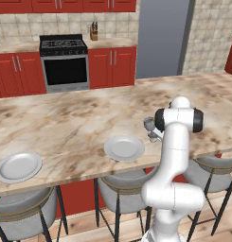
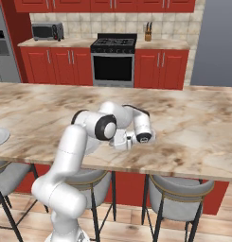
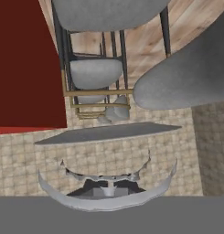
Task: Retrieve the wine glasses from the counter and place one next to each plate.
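A white robot arm [image 1: 174, 160] is rising in front of a long marbled bar top [image 1: 79, 123], which serves as the landmark here. Below the bar's near edge, grey-seated stools [image 1: 124, 186] are standing on a wooden floor.

On the bar, close to its near edge, two pale round plates are lying flat: one plate [image 1: 124, 148] just left of the arm, another plate [image 1: 18, 166] well to its left, toward the bar's left end.

Just right of the nearer plate, the arm is bending over the bar with its claw [image 1: 153, 132] closed around a wine glass [image 1: 148, 124], whose dark smoky bowl is showing beside the wrist. In the hand view, the glass's curved rim [image 3: 109, 194] is sitting right against the camera.

Beyond the bar, against the tiled back wall, a black stove [image 1: 64, 61] is standing between red cabinets [image 1: 112, 66], with a knife block [image 1: 93, 31] on the counter [image 1: 110, 42] beside it.
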